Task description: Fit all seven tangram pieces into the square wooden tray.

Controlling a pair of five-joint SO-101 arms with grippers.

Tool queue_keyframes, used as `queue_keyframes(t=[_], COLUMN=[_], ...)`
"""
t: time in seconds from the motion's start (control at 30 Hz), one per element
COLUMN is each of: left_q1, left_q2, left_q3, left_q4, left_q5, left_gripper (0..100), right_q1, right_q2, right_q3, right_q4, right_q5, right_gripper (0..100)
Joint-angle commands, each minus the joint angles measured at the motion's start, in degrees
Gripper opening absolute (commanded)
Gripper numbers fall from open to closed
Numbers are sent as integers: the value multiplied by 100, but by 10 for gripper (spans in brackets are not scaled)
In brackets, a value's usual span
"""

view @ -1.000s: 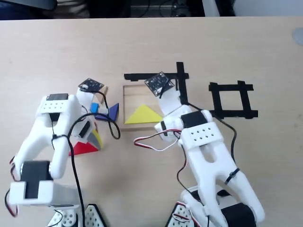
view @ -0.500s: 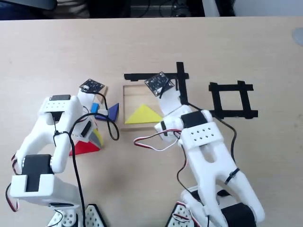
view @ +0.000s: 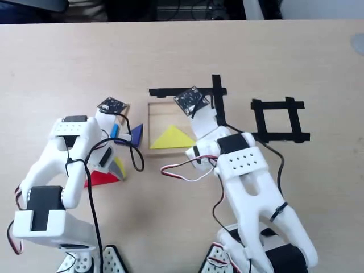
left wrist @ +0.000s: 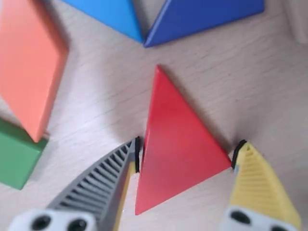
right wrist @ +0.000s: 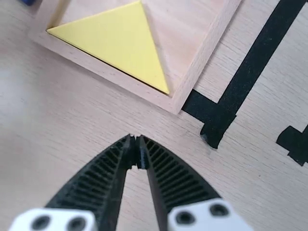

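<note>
Your left arm covers most of the loose pieces from above. At the left wrist camera's frame edge, the orange parallelogram (left wrist: pixel 31 62) and the green piece (left wrist: pixel 17 154) are cut off, so you cannot read their full outlines. The right arm's wrist hides the right side of the square wooden tray (view: pixel 149 125).

Your left hand (left wrist: pixel 187 154) is pinching the red triangle (left wrist: pixel 173 144), one fingertip on each side, with the piece flat on the counter (view: pixel 182 51), left of the tray. Your right hand (right wrist: pixel 136 149) is pressed together with nothing in it, over bare counter just near of the tray's near right corner.

The yellow triangle (right wrist: pixel 120 38) lies in the tray with its long edge along the near rim, and bare tray floor shows on its far side. Counter shows all round the red triangle. The light blue triangle (left wrist: pixel 110 12) and dark blue triangle (left wrist: pixel 202 14) lie just beyond its tip, their corners nearly meeting. Black tape (right wrist: pixel 250 67) runs on the counter past the tray's right rim.
</note>
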Motion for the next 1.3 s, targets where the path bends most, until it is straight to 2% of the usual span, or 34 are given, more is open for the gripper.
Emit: queue_keyframes(t=[0.0,0.77,1.0,1.27], left_q1=[13,4,57,57], left_q2=[-70,-35,-35,-53], left_q3=[-4,84,66,57], left_q4=[26,26,0,-18], left_q5=[-123,-492,-492,-484], left_gripper=[323,287,157,149], right_q1=[-88,-97,-97,-97], right_q2=[-154,-145,-145,-154], right_q3=[-13,-13,-13,-13], right_q4=[-70,-70,-70,-70], right_q5=[62,62,62,62], right_gripper=[11,11,11,11])
